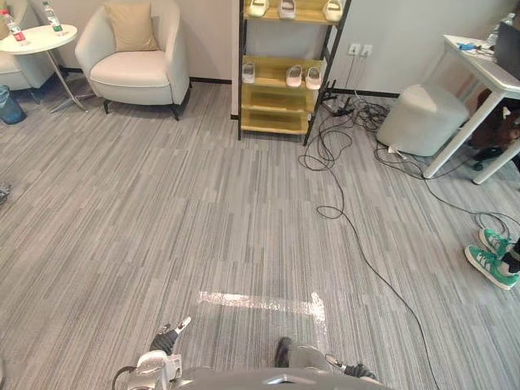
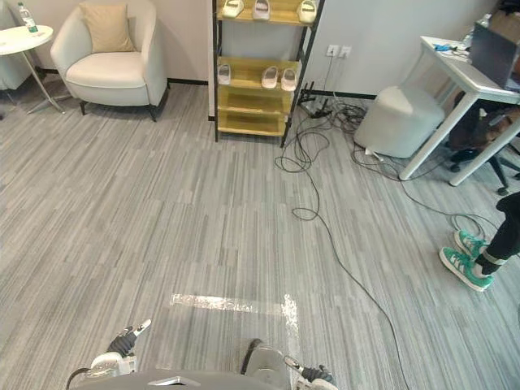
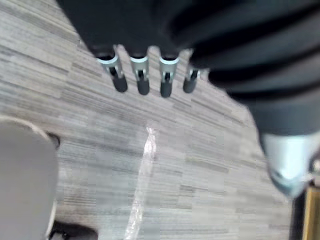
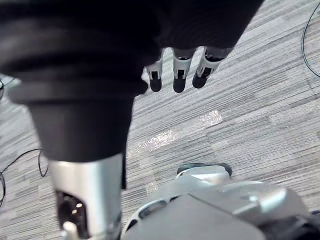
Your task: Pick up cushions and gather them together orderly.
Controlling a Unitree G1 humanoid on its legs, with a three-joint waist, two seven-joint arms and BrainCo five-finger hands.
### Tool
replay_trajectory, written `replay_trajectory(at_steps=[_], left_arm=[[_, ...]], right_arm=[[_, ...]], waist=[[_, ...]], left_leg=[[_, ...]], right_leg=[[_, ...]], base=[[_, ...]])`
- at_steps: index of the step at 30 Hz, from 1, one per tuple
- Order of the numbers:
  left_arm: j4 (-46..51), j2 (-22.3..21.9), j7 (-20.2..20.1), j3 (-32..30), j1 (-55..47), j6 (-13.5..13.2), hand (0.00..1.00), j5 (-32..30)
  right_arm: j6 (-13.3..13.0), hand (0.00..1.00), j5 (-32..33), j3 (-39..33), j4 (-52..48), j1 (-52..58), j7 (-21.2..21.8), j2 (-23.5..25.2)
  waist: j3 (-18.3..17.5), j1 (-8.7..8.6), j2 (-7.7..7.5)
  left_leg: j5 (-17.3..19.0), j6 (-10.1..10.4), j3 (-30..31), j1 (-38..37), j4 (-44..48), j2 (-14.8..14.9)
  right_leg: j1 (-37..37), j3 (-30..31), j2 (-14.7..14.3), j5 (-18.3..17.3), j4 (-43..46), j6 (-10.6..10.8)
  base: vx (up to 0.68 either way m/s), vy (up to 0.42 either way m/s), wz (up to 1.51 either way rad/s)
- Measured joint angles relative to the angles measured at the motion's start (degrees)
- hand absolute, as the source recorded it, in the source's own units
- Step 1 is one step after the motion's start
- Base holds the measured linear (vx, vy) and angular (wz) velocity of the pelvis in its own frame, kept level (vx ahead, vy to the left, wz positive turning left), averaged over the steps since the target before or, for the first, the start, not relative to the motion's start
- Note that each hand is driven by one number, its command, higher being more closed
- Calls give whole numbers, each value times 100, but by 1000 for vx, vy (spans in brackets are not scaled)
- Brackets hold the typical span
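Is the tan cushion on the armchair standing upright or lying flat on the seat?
Upright. The cushion stands on its lower edge at the back of the armchair seat, resting against the backrest.

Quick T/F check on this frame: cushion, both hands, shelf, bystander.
1. A tan cushion sits on the armchair. True.
2. The left hand holds a cushion. False: it is open and holds nothing.
3. The shelf holds shoes. True.
4. The person at the right wears red sneakers. False: the sneakers are green.
5. The right hand is open and empty. True.
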State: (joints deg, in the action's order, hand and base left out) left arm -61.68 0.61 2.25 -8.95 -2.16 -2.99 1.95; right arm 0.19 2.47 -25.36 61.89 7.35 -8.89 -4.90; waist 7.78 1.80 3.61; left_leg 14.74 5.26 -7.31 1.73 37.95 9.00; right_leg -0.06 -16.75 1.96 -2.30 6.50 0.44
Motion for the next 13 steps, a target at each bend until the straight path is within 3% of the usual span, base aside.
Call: replay_trajectory(at_steps=[2,4,5,6,8,9,13], left_arm=[[42,-17,0,3,16,-2,0,-5],[45,-23,2,5,28,-4,0,-5],[45,-37,3,3,30,-4,0,-5],[47,-53,8,-14,37,-5,0,13],[44,0,6,-9,71,-8,0,-5],[55,43,9,-14,94,-15,0,-1],[77,57,7,-119,88,-9,0,-6]], right_arm=[[-1,0,3,-5,-22,26,-4,11],[-1,0,5,-5,-35,24,-8,14],[0,0,5,-5,-56,29,-9,16],[-1,0,5,-13,-65,26,-13,15],[-3,0,8,-59,-75,33,-35,105],[-2,0,10,-66,-77,44,-39,163],[-1,0,2,-66,-96,44,-38,236]], waist=[[6,15,-9],[6,29,-8],[7,36,-3],[29,61,6],[16,78,-73],[22,100,-236],[44,110,-246]], left_leg=[[102,-17,-125,176,-40,84],[79,-36,-151,233,-686,55],[-35,-79,-135,249,-1374,28],[-469,-80,-41,203,-1883,-24],[-573,-152,-149,45,-2234,-225],[-587,-174,-222,-50,-2294,-290],[-609,-212,-240,-238,-2475,-496]], right_leg=[[188,18,-10,-33,-79,21],[259,83,11,-56,-114,90],[265,161,13,-75,-106,154],[253,228,6,-98,-71,233],[310,329,132,23,-192,356],[353,350,195,76,-262,386],[495,357,334,88,-388,421]], base=[[116,-12,-13],[98,76,-20],[112,166,-27],[117,177,-28],[163,151,-14],[175,123,-5],[108,81,0]])
